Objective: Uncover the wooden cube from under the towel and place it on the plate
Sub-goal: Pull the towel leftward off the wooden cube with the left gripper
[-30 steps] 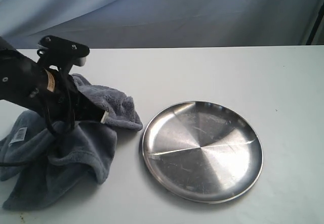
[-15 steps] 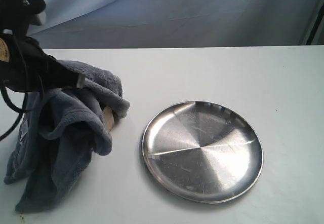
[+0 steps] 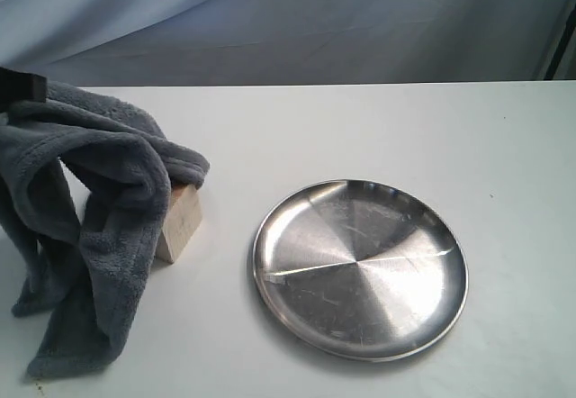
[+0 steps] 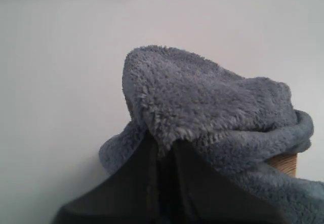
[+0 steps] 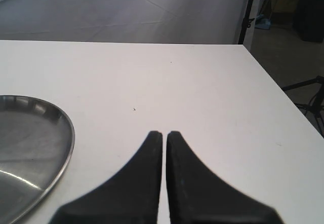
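Note:
The grey-blue towel [image 3: 108, 200] hangs lifted at the table's left, one fold still draped over the top of the wooden cube [image 3: 183, 221]. The cube's pale front and side faces show, and it rests on the table left of the steel plate [image 3: 360, 267]. My left gripper [image 3: 20, 84] is only a black tip at the left edge, high above the table. In the left wrist view that gripper [image 4: 163, 145] is shut on the towel [image 4: 202, 97], with a corner of the cube [image 4: 283, 162] below. My right gripper [image 5: 164, 133] is shut on nothing, beside the plate [image 5: 68, 138].
The white table [image 3: 378, 128] runs back to a blue-grey cloth backdrop [image 3: 315, 20]. In the right wrist view the table's edge [image 5: 273, 77] drops off to a floor with stands and boxes.
The left gripper has risen and drawn left, nearly out of the exterior view, pulling the towel up with it. The cube, hidden a second ago, now shows its front and side.

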Motion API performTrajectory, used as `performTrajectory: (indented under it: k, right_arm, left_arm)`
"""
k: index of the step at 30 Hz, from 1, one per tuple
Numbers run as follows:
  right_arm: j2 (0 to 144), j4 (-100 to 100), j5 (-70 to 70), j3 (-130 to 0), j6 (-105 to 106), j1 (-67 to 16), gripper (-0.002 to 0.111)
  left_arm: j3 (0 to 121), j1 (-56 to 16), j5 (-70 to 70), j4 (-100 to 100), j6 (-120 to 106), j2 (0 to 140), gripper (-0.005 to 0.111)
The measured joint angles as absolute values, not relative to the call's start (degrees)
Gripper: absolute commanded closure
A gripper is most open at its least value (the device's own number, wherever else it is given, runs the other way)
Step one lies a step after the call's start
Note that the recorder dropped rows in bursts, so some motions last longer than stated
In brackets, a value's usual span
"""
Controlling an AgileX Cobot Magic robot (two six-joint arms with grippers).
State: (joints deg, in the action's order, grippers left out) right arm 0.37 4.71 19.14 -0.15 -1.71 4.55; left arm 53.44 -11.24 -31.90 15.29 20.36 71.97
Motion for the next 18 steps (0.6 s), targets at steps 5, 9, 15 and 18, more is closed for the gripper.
performTrajectory:
  k: [5,9,15,18]
  right_arm:
    - [0.37,4.71,19.14,-0.15,-1.71,4.55,0.105]
    - [0.37,4.71,19.14,-0.15,-1.71,4.55,0.105]
    - [0.37,4.71,19.14,-0.15,-1.71,4.55,0.105]
    - [0.37,4.71,19.14,-0.15,-1.71,4.55,0.105]
  left_arm:
    - [53.44,-6.45,-31.78,15.29,20.39,71.97,0.107]
    - [53.44,-2.50,-31.79,15.29,21.47,71.97,0.107]
    - [53.44,1.64,-38.29,17.45,21.70,71.88,0.107]
    - [53.44,2.61,-42.99,20.07,22.12,71.88,0.107]
